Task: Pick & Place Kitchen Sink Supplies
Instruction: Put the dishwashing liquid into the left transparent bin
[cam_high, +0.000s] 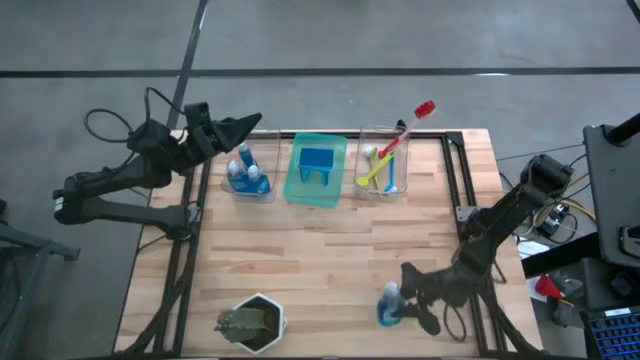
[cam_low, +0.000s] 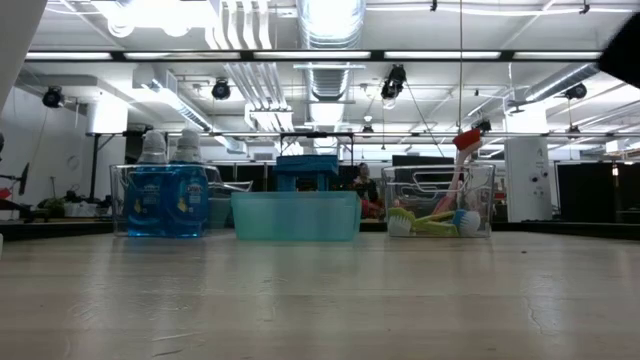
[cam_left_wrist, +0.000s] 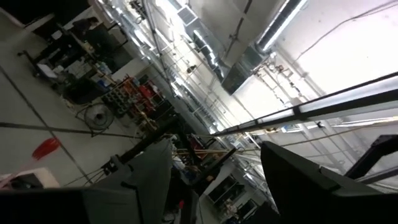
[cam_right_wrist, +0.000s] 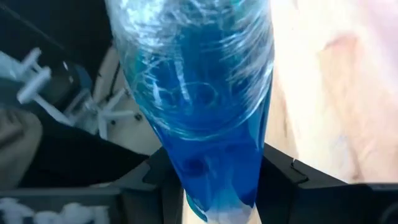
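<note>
My right gripper (cam_high: 402, 300) is near the table's near edge, shut on a small blue bottle (cam_high: 389, 306) with a pale cap. The right wrist view shows that bottle (cam_right_wrist: 199, 106) filling the space between the two dark fingers. Three more blue bottles (cam_high: 247, 177) stand in a clear bin at the far left. A blue stool-like stand sits in the green tray (cam_high: 300, 190). Several brushes (cam_high: 382, 168) stand in another clear bin, the red one (cam_high: 424, 108) sticking out past its rim. My left gripper (cam_high: 250, 124) hovers open above the bottle bin. My right gripper pinches the blue bottle's body (cam_right_wrist: 214, 168) between its two fingers (cam_right_wrist: 283, 177), one on each side. It comes at the bottle from the table's right, slanting downward. I cannot tell whether the bottle rests on the table or is lifted clear.
A green plant in a white hexagonal pot (cam_high: 251, 321) stands at the near edge, left of the held bottle. The bottle bin (cam_low: 165, 198), the tray (cam_low: 296, 216) and the brush bin (cam_low: 440, 205) line the far edge. Bare wood (cam_high: 330, 250) lies between.
</note>
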